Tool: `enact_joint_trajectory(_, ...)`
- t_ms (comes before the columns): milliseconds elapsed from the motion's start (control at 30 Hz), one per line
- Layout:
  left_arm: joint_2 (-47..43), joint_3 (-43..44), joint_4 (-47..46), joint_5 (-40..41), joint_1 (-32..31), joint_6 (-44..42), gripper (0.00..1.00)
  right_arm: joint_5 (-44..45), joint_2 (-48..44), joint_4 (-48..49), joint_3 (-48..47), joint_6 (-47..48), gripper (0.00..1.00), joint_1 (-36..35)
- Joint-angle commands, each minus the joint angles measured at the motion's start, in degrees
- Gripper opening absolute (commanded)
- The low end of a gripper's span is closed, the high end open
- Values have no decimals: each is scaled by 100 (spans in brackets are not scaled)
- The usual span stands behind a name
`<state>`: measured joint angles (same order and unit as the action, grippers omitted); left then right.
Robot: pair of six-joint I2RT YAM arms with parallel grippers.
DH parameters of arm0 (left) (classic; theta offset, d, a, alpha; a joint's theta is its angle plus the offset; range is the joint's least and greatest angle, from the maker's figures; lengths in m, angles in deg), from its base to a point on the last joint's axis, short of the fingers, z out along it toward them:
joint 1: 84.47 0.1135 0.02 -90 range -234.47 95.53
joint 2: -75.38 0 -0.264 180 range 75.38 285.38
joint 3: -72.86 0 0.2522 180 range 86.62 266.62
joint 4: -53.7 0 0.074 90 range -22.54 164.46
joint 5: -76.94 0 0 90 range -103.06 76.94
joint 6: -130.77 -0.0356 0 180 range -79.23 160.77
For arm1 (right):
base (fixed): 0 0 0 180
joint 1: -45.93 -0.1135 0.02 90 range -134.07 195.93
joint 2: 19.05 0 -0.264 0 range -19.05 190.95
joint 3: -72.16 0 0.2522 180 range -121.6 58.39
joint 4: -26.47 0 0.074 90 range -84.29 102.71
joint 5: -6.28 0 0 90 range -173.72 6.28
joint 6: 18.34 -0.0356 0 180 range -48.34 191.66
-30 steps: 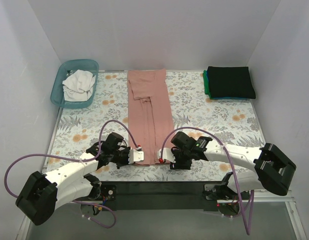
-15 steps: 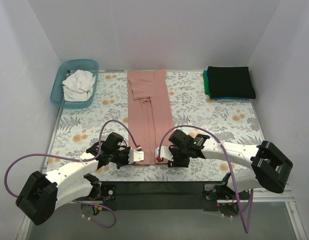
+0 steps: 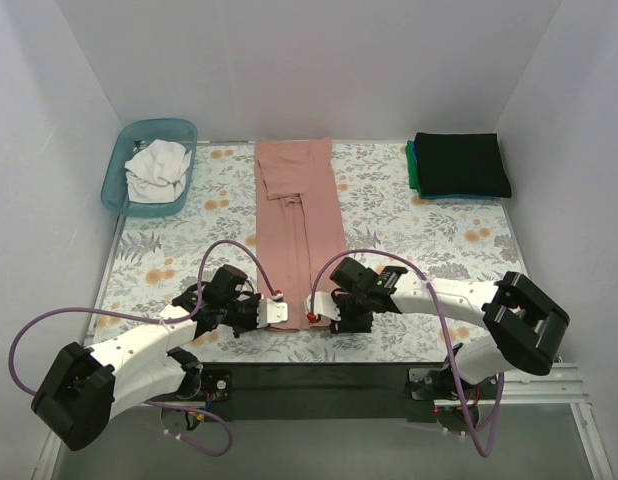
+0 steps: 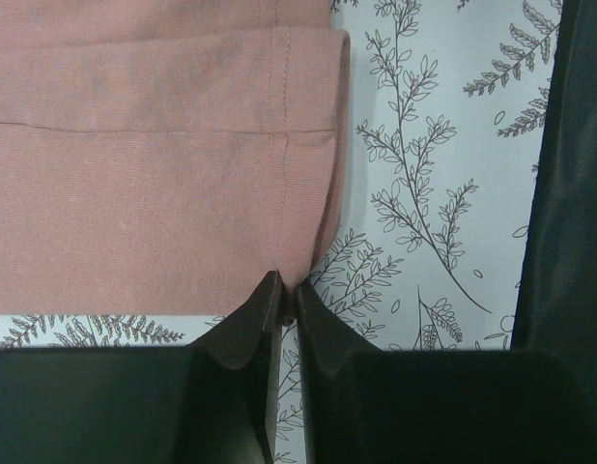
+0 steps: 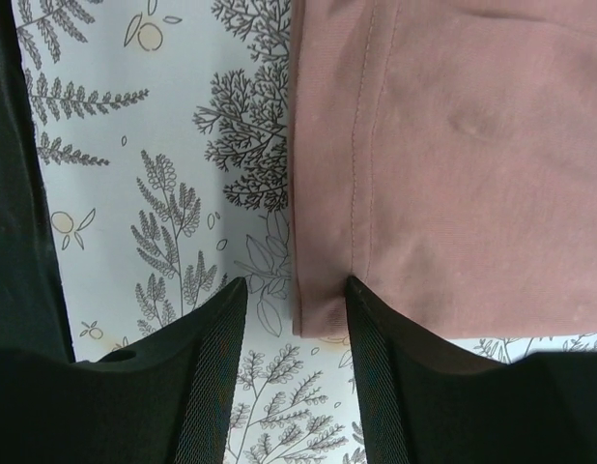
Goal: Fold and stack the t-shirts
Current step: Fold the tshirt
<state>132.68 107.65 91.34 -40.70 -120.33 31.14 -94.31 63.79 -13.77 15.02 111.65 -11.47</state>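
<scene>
At far left a white t-shirt lies crumpled in the basket, not yet folded. Mid-surface, the pink t-shirt lies as a long narrow strip, sides folded in. The left claw is pinched narrow on its near-left hem corner. The right claw stands half wide astride the near-right corner, gripping nothing. Far right, the black t-shirt sits folded on the teal-green one. Those two look finished; the pink one probably needs folding end to end.
</scene>
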Motion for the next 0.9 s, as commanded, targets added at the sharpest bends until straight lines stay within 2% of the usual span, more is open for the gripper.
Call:
enact_joint_trajectory(0,-17,-109,170,4,-35,22,0,-40,223,283,127,150,52,-16)
enact_joint_trajectory(33,-43,-109,178,-5,-35,22,0,-48,284,301,171,158,51,-16)
enact_joint_trajectory(133,-87,-117,196,-13,-27,13,0,-92,407,319,311,132,40,-16)
enact_joint_trajectory(233,-131,-135,222,-22,-35,22,0,-84,495,336,452,106,25,-25)
enact_joint_trajectory(267,-131,-135,222,-31,-27,31,0,-58,504,336,479,88,16,-16)
enact_joint_trajectory(367,-175,-152,231,-40,-27,22,0,4,522,328,567,36,1,-16)
enact_joint_trajectory(667,-465,-47,415,-92,-27,40,0,-302,-207,-278,330,-131,1,-34)
enact_joint_trajectory(867,-983,321,960,-409,-27,180,0,-383,-831,-604,259,-219,1,-86)
